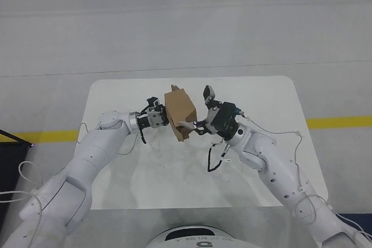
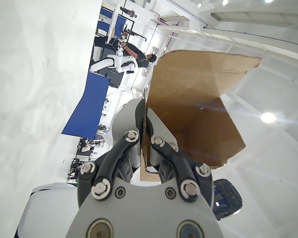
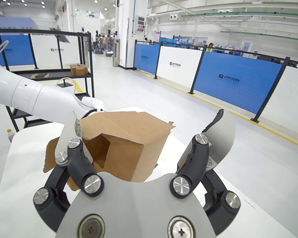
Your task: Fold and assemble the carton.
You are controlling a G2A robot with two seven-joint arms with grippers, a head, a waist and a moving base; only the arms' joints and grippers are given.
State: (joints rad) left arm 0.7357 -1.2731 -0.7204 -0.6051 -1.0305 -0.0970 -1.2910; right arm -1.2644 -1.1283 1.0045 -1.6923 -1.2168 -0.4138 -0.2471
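A brown carton, partly formed with loose flaps, is held above the middle of the white table. My left gripper is shut on one wall of the carton; in the left wrist view its fingertips pinch the cardboard edge and the carton opens out beyond them. My right gripper stands open at the carton's other side. In the right wrist view, the right gripper has its fingers spread around the carton, and one finger lies against a side flap.
The table's front half is bare. A black rack stands off the table's left side, and a black shelf unit with more cartons is behind my left arm. A cable hangs from my right wrist.
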